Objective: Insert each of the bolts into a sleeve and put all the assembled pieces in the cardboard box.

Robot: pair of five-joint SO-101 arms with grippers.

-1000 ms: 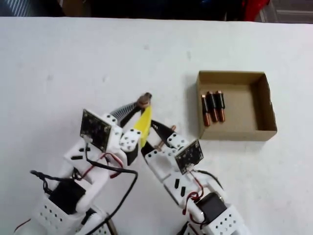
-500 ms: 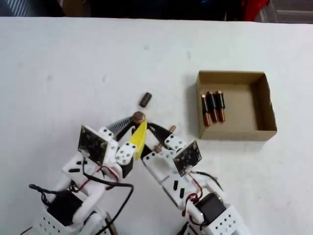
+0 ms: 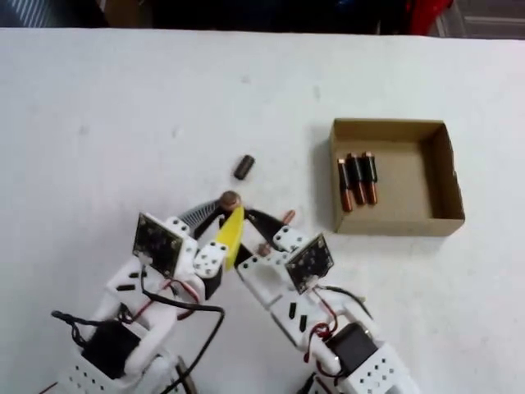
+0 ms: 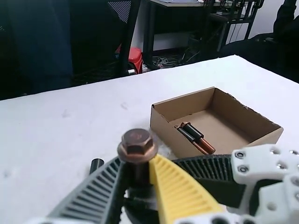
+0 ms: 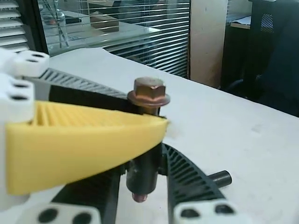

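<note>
A copper-headed bolt (image 3: 230, 199) stands upright with a dark sleeve on its shank (image 5: 144, 163) and its tip poking out below. My left gripper (image 3: 229, 203) is shut on it just under the head, between the grey and yellow fingers (image 4: 173, 182). My right gripper (image 3: 244, 222) meets it from the other side, and its black fingers (image 5: 180, 175) press the lower part of the sleeve. A loose black sleeve (image 3: 244, 167) lies on the table just beyond. The cardboard box (image 3: 394, 222) to the right holds three assembled pieces (image 3: 357, 179).
Two copper-coloured ends (image 3: 287, 217) show on either side of the right gripper's finger, their middle hidden. The white table (image 3: 123, 98) stretches wide on the far and left sides. Both arms crowd the near middle. Dark furniture stands beyond the table's far edge.
My left gripper has drawn back from the loose sleeve's spot toward the arms, carrying the bolt. That sleeve now lies uncovered. The right arm has edged slightly left.
</note>
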